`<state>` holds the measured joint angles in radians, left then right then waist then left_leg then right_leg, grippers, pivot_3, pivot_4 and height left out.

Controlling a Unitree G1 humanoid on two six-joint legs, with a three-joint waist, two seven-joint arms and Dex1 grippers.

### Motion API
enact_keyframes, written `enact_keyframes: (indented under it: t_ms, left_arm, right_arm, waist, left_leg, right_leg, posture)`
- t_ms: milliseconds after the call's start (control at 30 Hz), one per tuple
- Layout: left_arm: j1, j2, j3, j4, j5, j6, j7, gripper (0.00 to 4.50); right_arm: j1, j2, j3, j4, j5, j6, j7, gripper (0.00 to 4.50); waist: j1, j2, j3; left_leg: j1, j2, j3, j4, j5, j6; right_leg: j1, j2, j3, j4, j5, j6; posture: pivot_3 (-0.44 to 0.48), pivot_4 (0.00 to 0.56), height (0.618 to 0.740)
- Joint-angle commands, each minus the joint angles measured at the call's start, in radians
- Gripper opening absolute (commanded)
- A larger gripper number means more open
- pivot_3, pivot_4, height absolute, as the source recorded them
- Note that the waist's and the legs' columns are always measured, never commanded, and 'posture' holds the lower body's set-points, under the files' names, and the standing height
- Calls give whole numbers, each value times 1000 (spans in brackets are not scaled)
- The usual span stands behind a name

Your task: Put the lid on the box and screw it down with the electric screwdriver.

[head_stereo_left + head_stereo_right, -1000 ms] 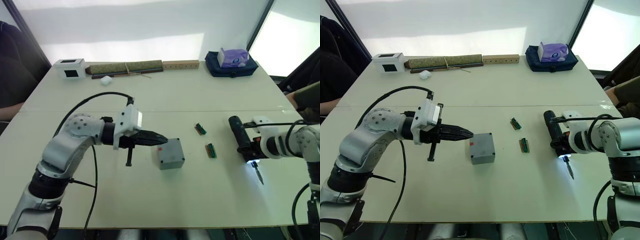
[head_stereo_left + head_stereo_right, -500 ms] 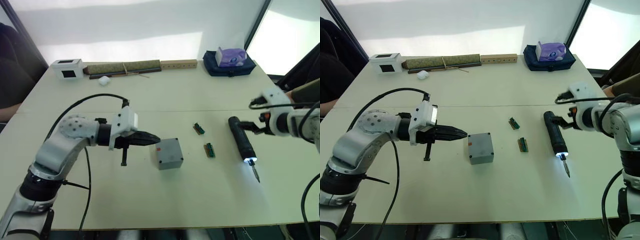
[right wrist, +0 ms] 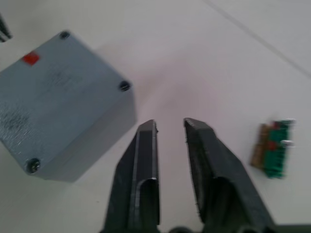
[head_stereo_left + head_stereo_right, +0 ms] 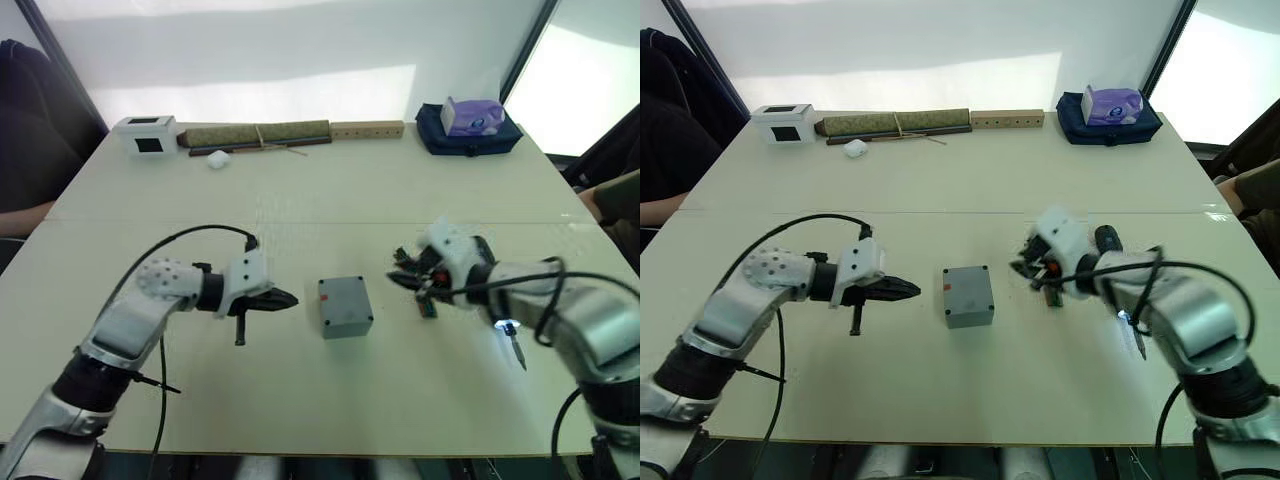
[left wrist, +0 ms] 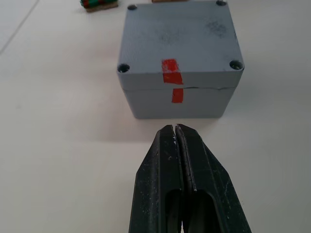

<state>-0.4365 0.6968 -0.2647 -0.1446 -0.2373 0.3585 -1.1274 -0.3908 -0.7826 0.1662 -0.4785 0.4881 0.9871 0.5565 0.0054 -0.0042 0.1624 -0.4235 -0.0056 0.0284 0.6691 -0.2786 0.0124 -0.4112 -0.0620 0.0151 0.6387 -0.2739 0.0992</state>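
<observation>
A pale table [image 4: 940,190] is seen before a bright white backdrop. Along its far edge, in the upper part of the frame, a white box with a black window [image 4: 784,122], a long green roll [image 4: 896,122], a wooden strip [image 4: 1007,118] and a purple tissue box [image 4: 1112,101] resting on a dark blue pouch [image 4: 1110,127] are lined up. The box [image 4: 968,296] is placed at the middle of the frame, with the lid [image 5: 177,40] seated on top; a red mark [image 5: 171,71] is borne across the seam. The left gripper [image 4: 902,291] is held left of the box, apart from it, fingers pressed together and holding nothing. The right gripper [image 3: 170,130] is slightly parted, empty, just right of the box, near small green connectors [image 3: 273,150]. The electric screwdriver [image 4: 1127,325] is partly hidden behind the right arm, its tip lit.
</observation>
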Motion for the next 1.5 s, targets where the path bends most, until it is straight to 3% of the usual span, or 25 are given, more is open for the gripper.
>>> enact_keyframes:
  t_ms: [33,400,600,867,1000,1200,1500]
  left_arm:
    - [-29,-16,-2,1,16,-28,3,0]
    - [-89,-105,-55,109,69,-70,2,0]
    - [-153,-185,-72,255,125,-136,36,0]
    - [-175,-183,-53,343,176,-185,54,0]
    - [-111,-98,-35,230,114,-149,-54,0]
    - [-27,-18,-46,44,24,-59,-166,0]
    - [-38,-72,-86,-2,33,-3,-142,0]
  right_arm:
    - [2,20,29,12,-33,-63,35,52]
    - [8,26,110,4,-82,-88,126,52]
    - [40,-3,78,-79,-28,-42,188,52]
    - [60,-46,29,-131,-33,-6,182,52]
    - [38,-65,-13,-62,-79,-46,160,52]
    - [-49,27,-23,141,-115,-110,132,52]
    - [-139,180,71,353,-178,-205,166,52]
  waist:
    - [0,0,0]
    - [1,0,0]
    - [3,0,0]
    - [4,0,0]
    - [-3,-1,0]
    - [-6,-2,0]
    - [-8,-2,0]
  left_leg:
    - [0,0,0,0,0,0]
    - [1,0,0,5,0,0]
    - [1,0,0,12,0,1]
    - [1,0,-1,13,0,1]
    - [1,1,-1,13,0,1]
    - [1,2,-1,12,-1,1]
    - [1,1,-1,12,-1,1]
  right_leg:
    - [0,0,0,0,0,0]
    - [0,0,-1,7,0,0]
    - [2,1,-1,11,0,0]
    - [2,0,-1,11,0,0]
    - [2,-1,0,11,0,0]
    - [2,-2,0,11,0,-1]
    - [2,-2,0,11,0,-1]
  posture:
    - [0,150,740]
    - [0,150,740]
    - [0,150,740]
    - [0,150,740]
    - [0,150,740]
    - [0,150,740]
    - [0,150,740]
